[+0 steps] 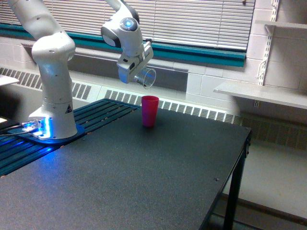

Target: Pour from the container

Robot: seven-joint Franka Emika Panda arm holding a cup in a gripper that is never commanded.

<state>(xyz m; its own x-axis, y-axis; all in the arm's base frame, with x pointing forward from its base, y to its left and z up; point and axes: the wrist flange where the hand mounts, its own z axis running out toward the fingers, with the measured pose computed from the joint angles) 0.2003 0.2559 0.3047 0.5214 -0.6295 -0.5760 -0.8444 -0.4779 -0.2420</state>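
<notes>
Cup and cup are what matter here. The gripper [134, 72] hangs up in the air over the far side of the black table [144, 177], and its fingers are closed around the see-through cup [145, 77]. That clear cup is the container. It is tipped far over, almost lying on its side. Its long line runs from about 10 o'clock at the bottom end, where the fingers hold it, to about 4 o'clock at the open end. So its mouth points down and toward the exterior view's right.

Below it stands the pink cup [149, 110], upright on the table. From the clear cup's mouth, the pink cup lies at about 6 o'clock, almost straight down, with a clear gap of air between the two. They do not touch.

I cannot tell if any brown bits are inside the clear cup or falling out; it is too small and too see-through to say.

My guess is that whatever pours out should drop toward the pink cup's open top. The mouth looks close to lined up, but I cannot be sure from this one view.
</notes>
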